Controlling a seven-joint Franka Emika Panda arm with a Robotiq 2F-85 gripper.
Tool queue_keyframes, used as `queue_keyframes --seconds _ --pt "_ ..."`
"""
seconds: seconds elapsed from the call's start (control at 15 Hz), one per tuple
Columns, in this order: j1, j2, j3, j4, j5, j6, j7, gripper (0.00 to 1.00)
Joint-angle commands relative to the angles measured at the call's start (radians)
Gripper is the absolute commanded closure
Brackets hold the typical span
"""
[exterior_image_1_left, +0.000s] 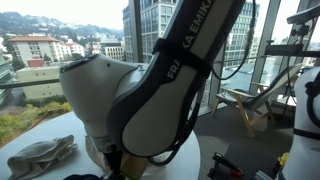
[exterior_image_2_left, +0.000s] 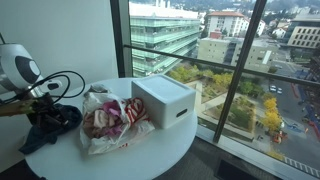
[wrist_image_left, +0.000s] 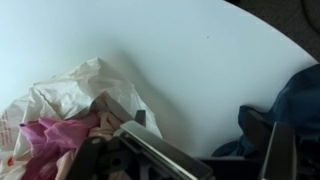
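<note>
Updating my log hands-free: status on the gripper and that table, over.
Gripper open, holding nothing. Crumpled white plastic bag of pink fabric close on one side, dark blue crumpled cloth on the other. White rectangular box further off, clear.

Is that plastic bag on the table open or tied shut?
Open: the plastic bag gapes, and pink clothing shows inside its mouth in the wrist view.

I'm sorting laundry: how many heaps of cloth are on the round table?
2. Pink cloth lies inside the plastic bag beside the white box; dark blue cloth lies on the bag's far side from the box. More may be hidden in the bag.
</note>
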Motion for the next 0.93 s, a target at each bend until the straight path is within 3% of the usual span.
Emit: queue_keyframes --seconds 0.0,0.27,0.47,0.87 --pt "-0.001 0.069 -0.027 -0.003 0.002 0.115 0.003 0.0" --pt "0.03 0.164 -0.106 0.014 -0.079 0.23 0.057 0.0" --pt "0.052 0.211 -0.177 0.04 -0.238 0.271 0.15 0.0" --pt "0.071 0.307 -0.238 0.116 -0.368 0.315 0.252 0.0"
